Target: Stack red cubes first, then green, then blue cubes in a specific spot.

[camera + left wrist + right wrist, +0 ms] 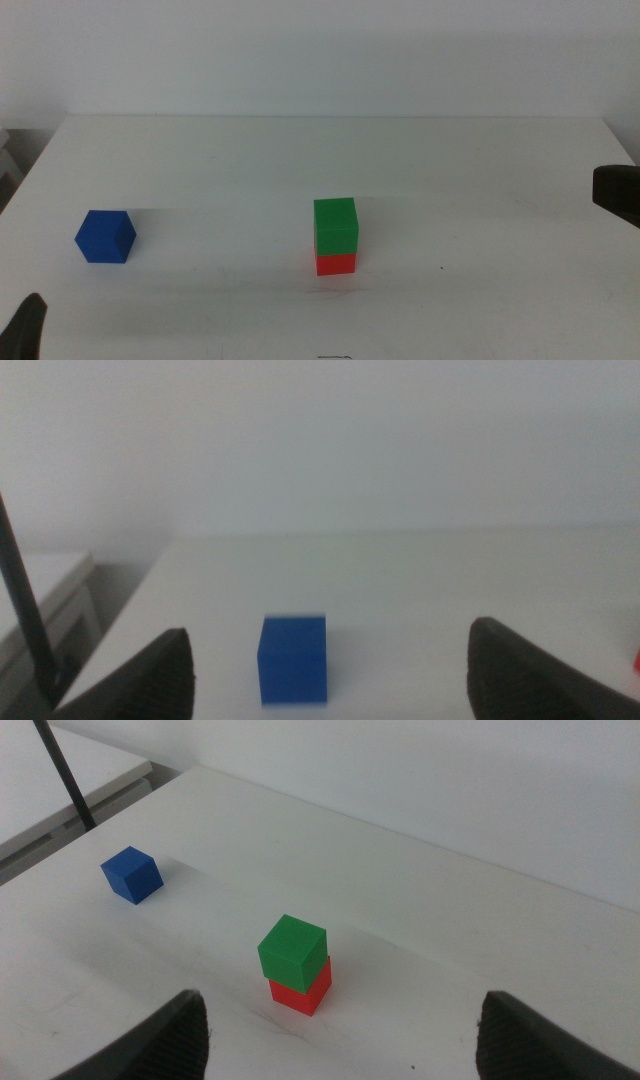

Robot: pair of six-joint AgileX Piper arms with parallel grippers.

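Note:
The green cube [335, 224] sits on top of the red cube [336, 263] near the middle of the white table. The blue cube [105, 236] stands alone at the left. My left gripper [330, 685] is open, low at the near left corner, with the blue cube [293, 659] ahead between its jaws but apart from them. My right gripper [345, 1040] is open and empty, pulled back to the right, looking at the green cube [293, 948] on the red cube [301, 991] and the blue cube [131, 874] beyond.
A dark part of the right arm [617, 192] shows at the right edge of the middle view. A thin dark rod [65, 772] and a white ledge stand off the table's left side.

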